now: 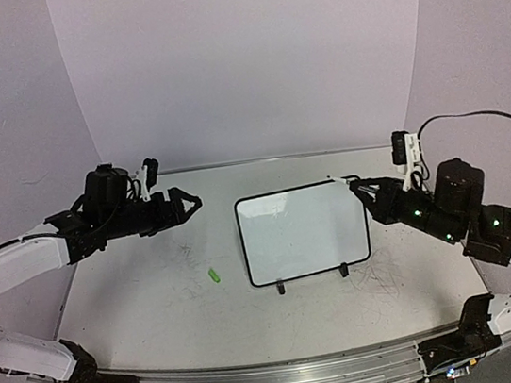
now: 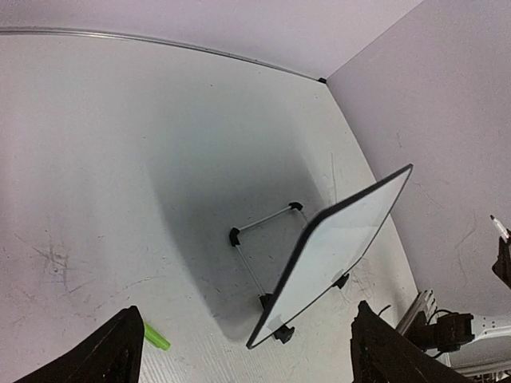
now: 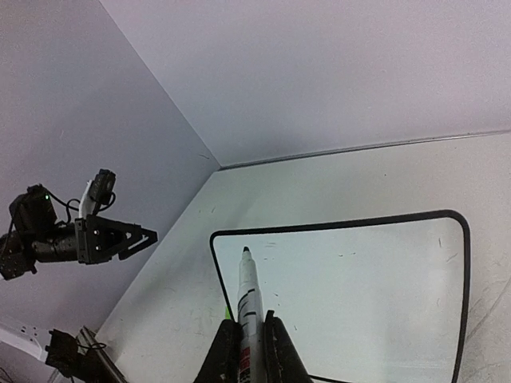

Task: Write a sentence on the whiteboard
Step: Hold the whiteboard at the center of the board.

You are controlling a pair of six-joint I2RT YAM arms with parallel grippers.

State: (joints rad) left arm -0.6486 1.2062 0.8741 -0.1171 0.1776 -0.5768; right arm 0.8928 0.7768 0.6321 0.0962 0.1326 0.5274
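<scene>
Top external view: the whiteboard (image 1: 304, 232) stands tilted back on two black feet (image 1: 281, 289) near the middle of the desk (image 1: 161, 329). Left of the whiteboard, the left claw (image 1: 189, 204) hangs above the desk, released, its jaws spread wide with nothing between them. Left wrist view: the whiteboard is propped on a thin rear stand (image 2: 259, 223). Right of the whiteboard, the right claw (image 1: 367, 193) is clenched on a marker (image 1: 347, 181). The marker's tip points toward the whiteboard's upper right corner and stands apart from its surface. A small green object (image 1: 215, 275) lies on the desk, just left of the whiteboard's lower left corner.
</scene>
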